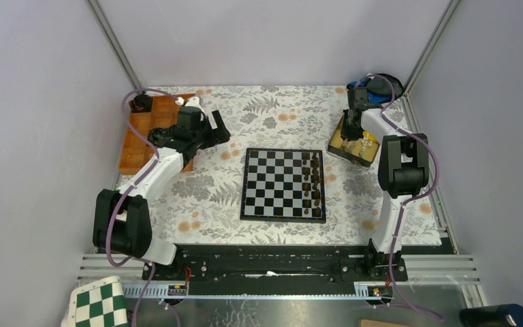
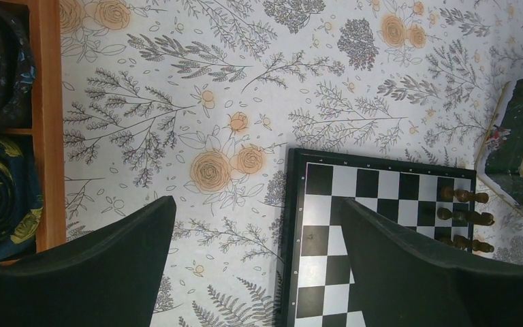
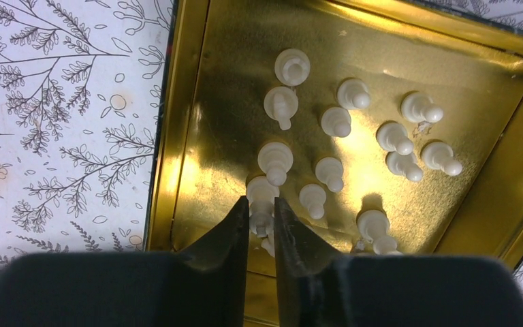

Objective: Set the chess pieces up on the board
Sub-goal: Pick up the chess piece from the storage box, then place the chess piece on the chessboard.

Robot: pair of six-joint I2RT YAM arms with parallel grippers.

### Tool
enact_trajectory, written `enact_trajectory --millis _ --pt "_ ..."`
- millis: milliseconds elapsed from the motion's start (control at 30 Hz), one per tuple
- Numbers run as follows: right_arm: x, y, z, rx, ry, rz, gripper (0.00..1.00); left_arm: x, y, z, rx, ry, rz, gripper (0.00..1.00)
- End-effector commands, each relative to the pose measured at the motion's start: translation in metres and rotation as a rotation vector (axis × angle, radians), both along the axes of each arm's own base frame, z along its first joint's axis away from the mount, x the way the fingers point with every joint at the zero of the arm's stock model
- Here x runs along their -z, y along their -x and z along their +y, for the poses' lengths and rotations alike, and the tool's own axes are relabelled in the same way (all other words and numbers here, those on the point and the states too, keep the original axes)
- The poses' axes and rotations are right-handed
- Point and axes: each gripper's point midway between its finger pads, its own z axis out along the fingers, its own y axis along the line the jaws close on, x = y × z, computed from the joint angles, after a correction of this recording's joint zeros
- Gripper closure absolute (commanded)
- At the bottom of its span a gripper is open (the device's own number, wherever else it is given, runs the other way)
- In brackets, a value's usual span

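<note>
Dark brown pieces [image 1: 311,180] ranked on black-framed grey-and-black chessboard [image 1: 272,184]; cream chess pieces [image 3: 340,122] unplaced, in gold tin [image 3: 197,136]. Right gripper [image 3: 261,204] pinching one; left gripper [image 2: 257,204] agape, empty.

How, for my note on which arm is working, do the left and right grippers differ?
The left gripper has its jaws wide apart with nothing between them. The right gripper has them nearly together, flanking a white chess piece, though a firm grip is not clear. The left gripper hangs over the tablecloth by the board; the right gripper is down inside the gold tin. Both have black fingers.
</note>
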Motion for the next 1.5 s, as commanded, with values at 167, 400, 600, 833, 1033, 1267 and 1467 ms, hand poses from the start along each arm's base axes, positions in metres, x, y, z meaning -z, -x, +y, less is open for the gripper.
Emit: enact_trajectory --millis 167,400,600,833,1033,1267,1467 --pt "-0.023 -0.016 -0.006 0.008 0.034 -0.056 0.99 -0.001 -0.006 0.002 -0.018 -0.011 -0.014 0.03" --pt "-0.045 -0.019 -0.003 0.002 0.027 -0.089 1.0 -0.008 -0.006 0.003 -0.024 -0.014 -0.025 0.03" --pt "-0.073 -0.02 0.004 -0.019 0.029 -0.131 1.0 -0.015 -0.004 0.004 -0.029 -0.008 -0.032 0.03" --pt "-0.101 -0.008 0.023 -0.062 0.045 -0.162 1.0 -0.018 0.002 0.009 -0.054 -0.009 -0.025 0.03" --pt "-0.126 0.015 0.05 -0.127 0.055 -0.191 1.0 -0.021 0.01 0.013 -0.082 -0.006 -0.014 0.03" --pt "-0.151 0.046 0.088 -0.219 0.044 -0.212 1.0 -0.024 0.018 0.014 -0.101 0.011 0.004 0.03" --pt "-0.159 0.074 0.129 -0.316 0.022 -0.207 1.0 -0.022 0.025 0.014 -0.112 0.035 0.019 0.01"
